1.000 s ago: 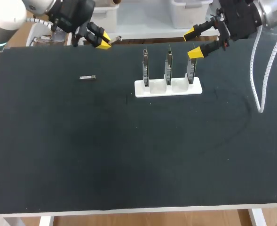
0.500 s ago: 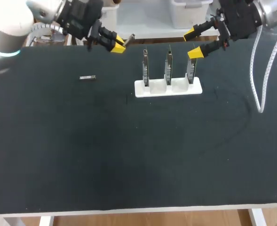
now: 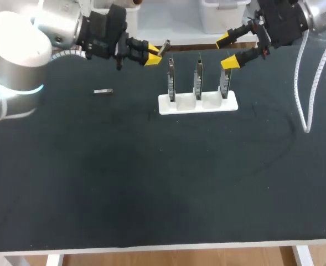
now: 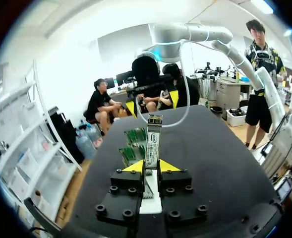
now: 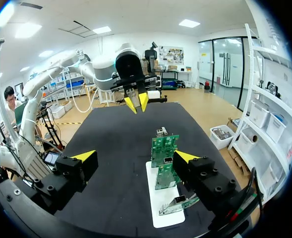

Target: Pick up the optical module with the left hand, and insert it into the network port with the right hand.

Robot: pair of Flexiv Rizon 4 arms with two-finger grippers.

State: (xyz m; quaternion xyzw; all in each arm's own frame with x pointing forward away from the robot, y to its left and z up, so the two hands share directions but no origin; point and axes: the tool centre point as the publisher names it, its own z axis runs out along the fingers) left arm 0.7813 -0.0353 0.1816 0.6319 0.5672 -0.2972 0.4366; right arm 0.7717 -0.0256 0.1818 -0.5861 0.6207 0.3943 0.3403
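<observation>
Pickup is done: my left gripper (image 3: 153, 55) pinches the optical module (image 4: 153, 140), aloft just left of the white holder (image 3: 198, 104). My right gripper (image 3: 227, 51) hangs spread above the holder's right end. Handover and insertion are left.

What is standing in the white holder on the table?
Three circuit boards stand upright in the white holder, one per slot. Their bottom edges are hidden inside the slots.

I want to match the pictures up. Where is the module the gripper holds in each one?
Head view: module in left gripper, by the white holder.
Left wrist: upright in its own gripper.
Right wrist: tiny, in the far gripper.
Shared landmark: the holder.
</observation>
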